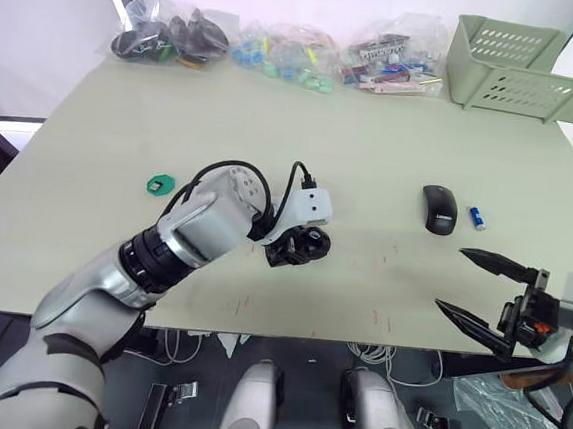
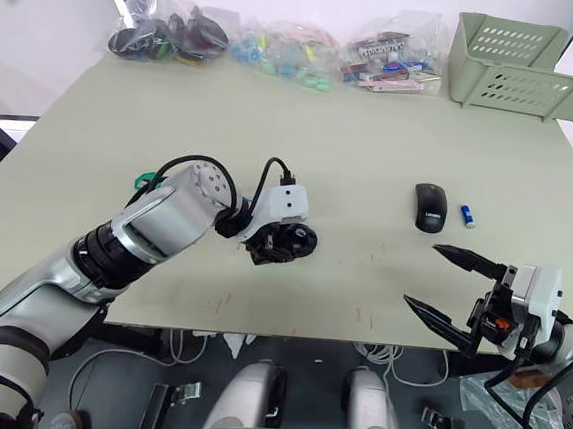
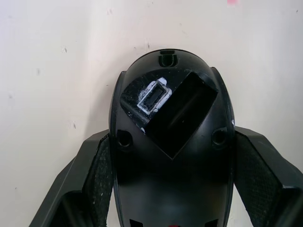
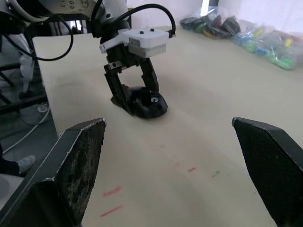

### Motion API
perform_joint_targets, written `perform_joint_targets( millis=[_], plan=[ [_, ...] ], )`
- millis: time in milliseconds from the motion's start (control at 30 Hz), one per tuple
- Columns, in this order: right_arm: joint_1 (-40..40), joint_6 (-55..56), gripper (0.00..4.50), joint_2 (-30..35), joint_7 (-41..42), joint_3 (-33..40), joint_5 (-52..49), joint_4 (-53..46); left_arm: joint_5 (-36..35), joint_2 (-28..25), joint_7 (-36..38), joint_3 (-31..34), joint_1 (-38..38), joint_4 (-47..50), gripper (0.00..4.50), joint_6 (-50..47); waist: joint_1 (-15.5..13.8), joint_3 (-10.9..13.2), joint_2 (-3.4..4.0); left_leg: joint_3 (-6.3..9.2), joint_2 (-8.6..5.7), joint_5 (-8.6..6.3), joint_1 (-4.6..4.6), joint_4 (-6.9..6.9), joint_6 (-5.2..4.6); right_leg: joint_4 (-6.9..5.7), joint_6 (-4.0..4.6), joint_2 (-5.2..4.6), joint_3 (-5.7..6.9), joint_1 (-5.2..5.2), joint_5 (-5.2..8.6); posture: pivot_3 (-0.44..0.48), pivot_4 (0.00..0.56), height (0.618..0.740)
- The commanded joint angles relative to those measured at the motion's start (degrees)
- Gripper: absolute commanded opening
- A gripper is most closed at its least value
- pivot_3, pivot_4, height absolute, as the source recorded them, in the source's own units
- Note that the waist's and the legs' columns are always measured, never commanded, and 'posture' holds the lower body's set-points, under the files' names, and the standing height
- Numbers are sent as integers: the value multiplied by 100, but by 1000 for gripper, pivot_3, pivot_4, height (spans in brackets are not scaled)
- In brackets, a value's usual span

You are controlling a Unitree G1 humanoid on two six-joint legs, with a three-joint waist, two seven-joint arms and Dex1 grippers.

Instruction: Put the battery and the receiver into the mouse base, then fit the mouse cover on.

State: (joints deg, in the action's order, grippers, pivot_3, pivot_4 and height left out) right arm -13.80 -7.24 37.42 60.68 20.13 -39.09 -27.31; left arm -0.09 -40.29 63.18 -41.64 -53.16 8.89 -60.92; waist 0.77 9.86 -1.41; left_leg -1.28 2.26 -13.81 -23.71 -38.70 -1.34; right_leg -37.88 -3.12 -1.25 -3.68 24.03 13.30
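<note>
Two hands were at work over the pale beige worktop (image 1: 371, 162). Going from nine o'clock across, a small round green disc (image 1: 157, 183) lay alone near the worktop's left side. Just past it, toward the middle, the left hand (image 1: 299, 248) had its black fingers (image 3: 94, 175) pressed against both flanks of the black oval mouse base (image 3: 170, 142), which rested on the worktop; its slanted battery bay showed empty, with a small pale-rimmed slot beside it. Further toward three o'clock sat the smooth black oval mouse cover (image 1: 439, 208), and just beside it, apart, the small blue battery with a white end (image 1: 478, 218). The right hand (image 1: 485, 292) hovered at about five o'clock, over the worktop near its edge, its fingers spread wide and holding nothing. I could not make out the receiver.

By my reading the task stood at its start: the base was steadied, nothing loaded. The next move would call for the right hand to reach up toward the battery, pinch it along its length and carry it across to the bay.

At twelve o'clock, along the far edge, lay clear bags of small parts (image 1: 280, 53) and, toward one o'clock, a pale green slotted plastic basket (image 1: 515, 64); a white wall stood behind.
</note>
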Motion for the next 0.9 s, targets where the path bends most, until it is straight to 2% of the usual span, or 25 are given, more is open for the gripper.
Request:
perform_joint_targets(
  millis=[33,167,333,467,733,900],
  plan=[
    [-37,108,4500,-1,-15,-4,-18,-318,241,-91,134,-277,-35,-257,2942,491,-6,-1,1,0,0,0,0,1,0,0,0,1,0,0,0,0,150,740],
    [188,164,4500,-50,-41,-80,58,-56,291,69,182,-267,-66,-529,2942,734,-16,-5,8,3,0,0,3,2,0,-2,2,1,1,-2,1,0,150,740],
    [50,87,4500,4,-71,-61,9,-295,473,-29,257,-248,60,-641,2942,1060,-56,-8,13,4,-1,0,10,0,0,0,12,1,1,-16,8,0,150,740],
    [-61,308,4500,50,38,-146,360,-128,578,143,189,-244,19,-997,2942,1121,-69,-17,24,6,-1,0,18,0,0,0,12,2,0,-25,8,0,150,740],
    [-65,244,4500,257,196,-292,463,-194,612,64,506,-295,93,-810,2942,1226,-50,-28,38,6,-2,0,25,0,0,2,13,6,-4,-33,10,0,150,740],
    [97,97,4500,317,119,-319,435,-173,722,68,589,-211,104,-1107,2942,1838,-23,-28,39,6,-1,0,26,1,0,2,13,7,-5,-33,10,0,150,740]
  ],
)
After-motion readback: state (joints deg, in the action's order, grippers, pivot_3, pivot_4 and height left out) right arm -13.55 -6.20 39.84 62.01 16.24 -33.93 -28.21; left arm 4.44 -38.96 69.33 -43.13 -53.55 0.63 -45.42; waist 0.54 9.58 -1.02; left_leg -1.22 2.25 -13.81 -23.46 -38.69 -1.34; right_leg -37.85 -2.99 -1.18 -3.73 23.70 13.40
